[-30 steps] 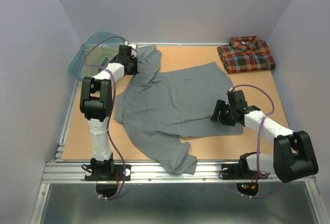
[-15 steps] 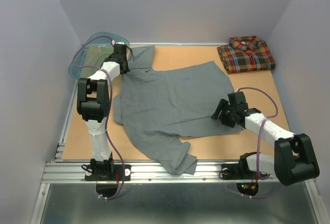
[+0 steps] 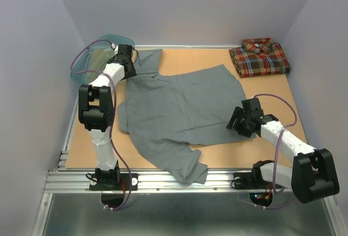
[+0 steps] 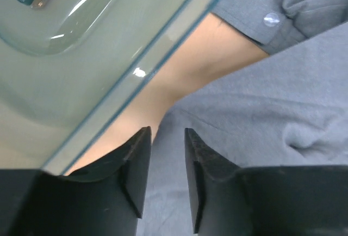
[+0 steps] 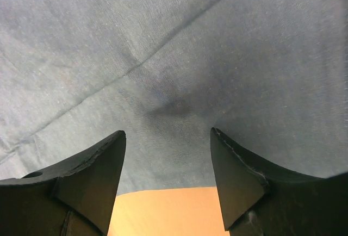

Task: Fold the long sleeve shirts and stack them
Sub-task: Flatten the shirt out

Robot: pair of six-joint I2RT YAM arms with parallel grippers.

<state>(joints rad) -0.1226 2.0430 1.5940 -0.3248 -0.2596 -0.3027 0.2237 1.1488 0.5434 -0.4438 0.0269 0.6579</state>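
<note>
Now the plain grey button-up cloth shirt [image 3: 179, 105] lies spread across the middle of the orange tabletop [image 3: 212, 56], with one sleeve reaching the near edge. The folded red, orange and dark blue plaid shirt [image 3: 259, 57] sits in the far right corner. The left gripper [image 4: 167, 160], beside the teal plastic basin [image 3: 87, 64] at the far left corner, has its jaws only slightly parted, holding nothing. The right gripper [image 5: 167, 154] hovers over the grey shirt's right-hand edge, jaws wide apart and empty.
</note>
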